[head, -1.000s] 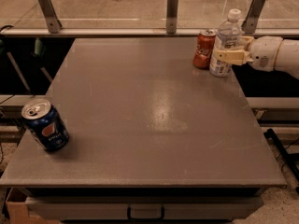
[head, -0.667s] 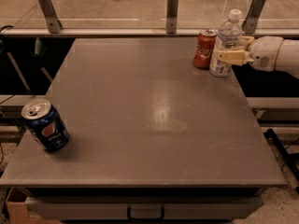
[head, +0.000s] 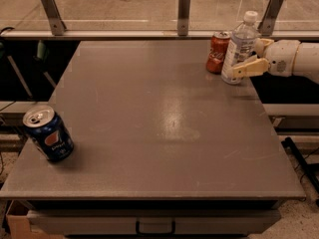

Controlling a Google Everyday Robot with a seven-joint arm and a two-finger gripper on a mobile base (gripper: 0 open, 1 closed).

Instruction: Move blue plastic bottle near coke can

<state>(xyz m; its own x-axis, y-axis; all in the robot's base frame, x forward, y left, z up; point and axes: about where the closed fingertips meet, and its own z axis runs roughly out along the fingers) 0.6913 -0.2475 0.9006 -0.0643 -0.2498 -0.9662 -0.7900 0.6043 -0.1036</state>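
The room is dim and warm-toned, everything washed brownish. Light falls from above: a pale, smeary sheen sits on the middle of the table (head: 164,183), well to the left of the jaws and nearer me. The gripper (head: 245,59), at the far right edge and open at the blue plastic bottle (head: 239,39), is the brightest thing here (its cream shell almost glows). The bottle catches small white glints between the jaws; the coke can (head: 218,53), just left of them, reads a dull red. Far from the jaws, the Pepsi can (head: 48,134) pools a soft shadow at its base. Beyond the jaws the floor (head: 124,4) is lighter; below them lies near-black.
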